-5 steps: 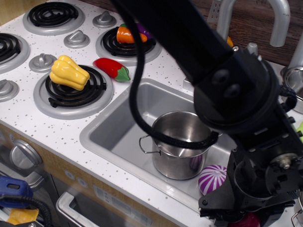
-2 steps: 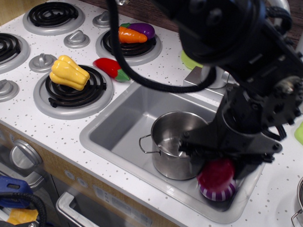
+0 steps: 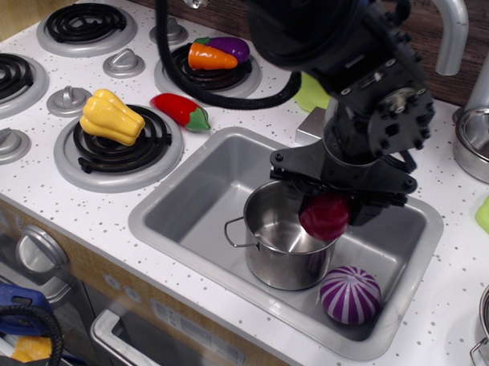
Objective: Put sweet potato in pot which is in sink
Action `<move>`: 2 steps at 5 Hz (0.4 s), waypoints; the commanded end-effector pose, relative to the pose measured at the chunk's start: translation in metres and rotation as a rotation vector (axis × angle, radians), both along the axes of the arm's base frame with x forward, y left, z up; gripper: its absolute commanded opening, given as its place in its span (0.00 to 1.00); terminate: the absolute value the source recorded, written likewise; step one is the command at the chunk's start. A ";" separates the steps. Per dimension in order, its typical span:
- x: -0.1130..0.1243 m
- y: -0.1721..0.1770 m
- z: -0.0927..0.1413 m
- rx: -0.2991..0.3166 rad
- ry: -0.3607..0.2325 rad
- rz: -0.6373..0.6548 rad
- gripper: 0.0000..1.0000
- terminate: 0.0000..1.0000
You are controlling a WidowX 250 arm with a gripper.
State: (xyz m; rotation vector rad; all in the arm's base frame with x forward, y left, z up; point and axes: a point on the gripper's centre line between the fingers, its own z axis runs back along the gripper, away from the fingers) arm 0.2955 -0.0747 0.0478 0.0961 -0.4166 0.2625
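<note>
A toy kitchen counter fills the frame, the sink (image 3: 204, 199) at centre; my gripper (image 3: 330, 204) holds the sweet potato (image 3: 325, 215) clamped over the right rim of the pot (image 3: 281, 248); next I'd shift slightly left, then release.

A white speckled desk (image 3: 231, 118) fills the view, with four black coil burners (image 3: 117, 142) and grey knobs (image 3: 68, 99) left of its middle. Behind the desk runs a dark wood wall (image 3: 410, 28); a tan panel (image 3: 26, 3) stands at its far left. A silver faucet arch (image 3: 451, 29) rises at the back right. The desk's front shows a grey handle (image 3: 134, 344). Light is even.
</note>
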 end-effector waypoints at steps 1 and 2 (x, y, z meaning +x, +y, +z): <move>0.031 0.025 -0.007 0.038 -0.081 -0.064 0.00 0.00; 0.043 0.032 -0.017 0.000 -0.086 -0.114 1.00 0.00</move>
